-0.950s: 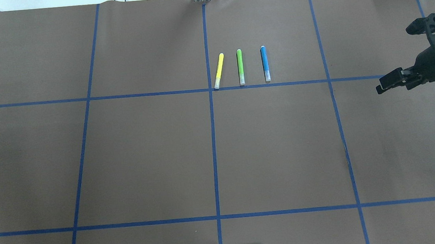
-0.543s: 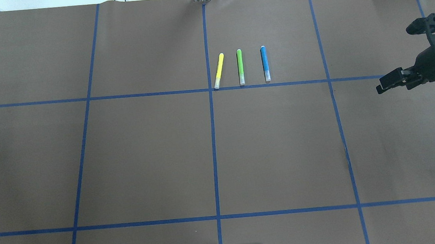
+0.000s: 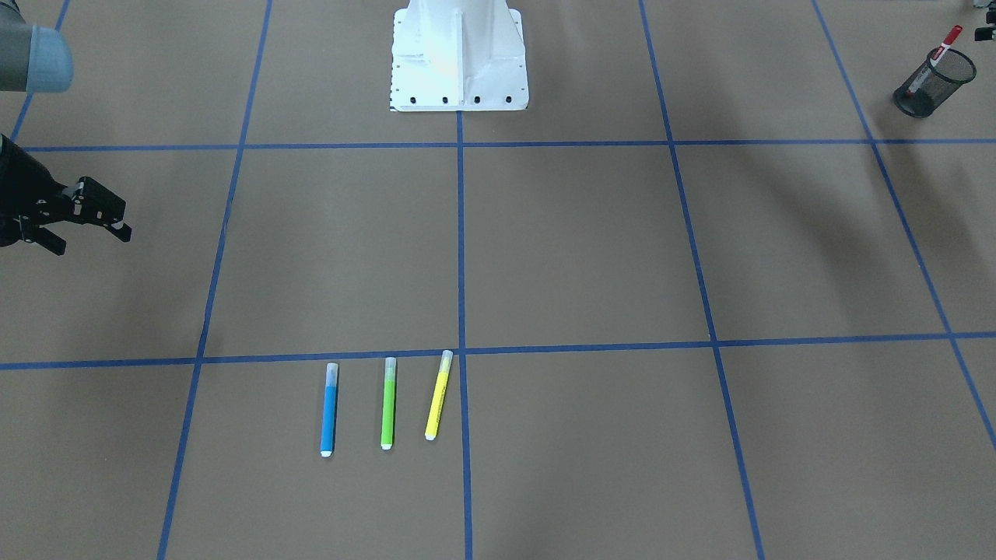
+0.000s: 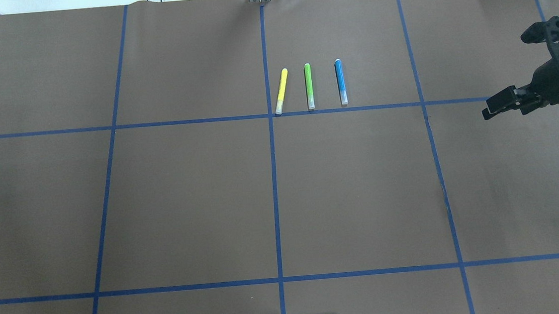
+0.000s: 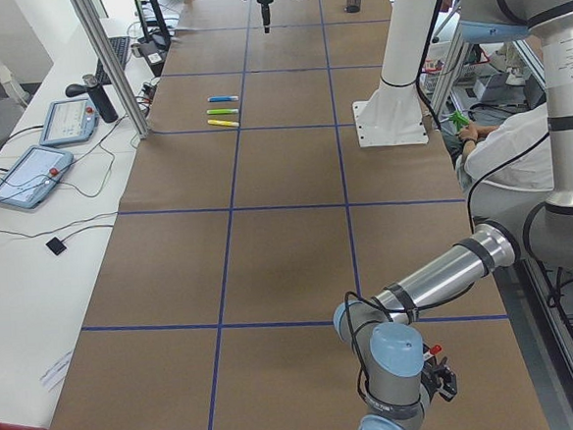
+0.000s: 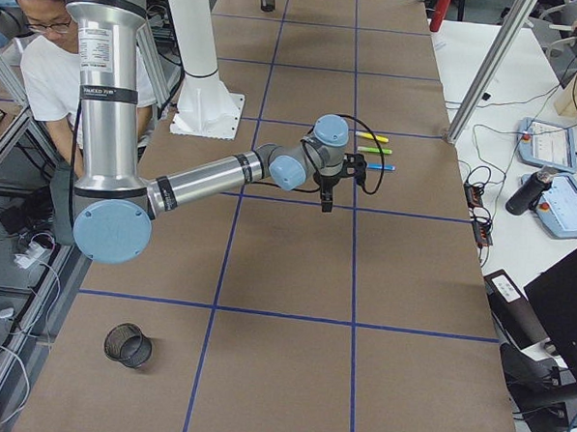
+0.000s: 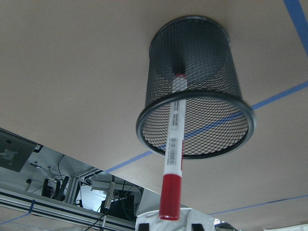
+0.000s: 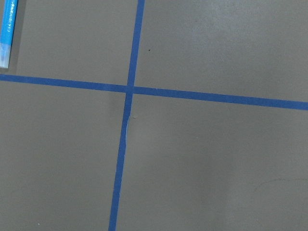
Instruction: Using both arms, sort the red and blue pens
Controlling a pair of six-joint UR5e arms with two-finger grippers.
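Observation:
The red pen (image 7: 174,144), white-barrelled with a red cap, stands tip down in a black mesh cup (image 7: 248,115), and its cap leans out over the rim (image 3: 946,43). My left gripper (image 7: 171,226) sits right behind the cap. It looks open, with its fingertips wider apart than the cap. The blue pen (image 4: 341,82) lies flat on the brown table, rightmost in a row of three. It also shows at the top left corner of the right wrist view (image 8: 7,33). My right gripper (image 4: 502,108) hovers open and holds nothing, well to the right of the blue pen.
A green highlighter (image 4: 309,86) and a yellow highlighter (image 4: 281,91) lie left of the blue pen. A second black mesh cup (image 6: 127,345) stands near the table's right end. The white pedestal (image 3: 457,54) is at the robot's edge. A seated person (image 6: 55,59) is beside the table.
My right gripper has edged a few pixels up and to the left. The three highlighters have not moved.

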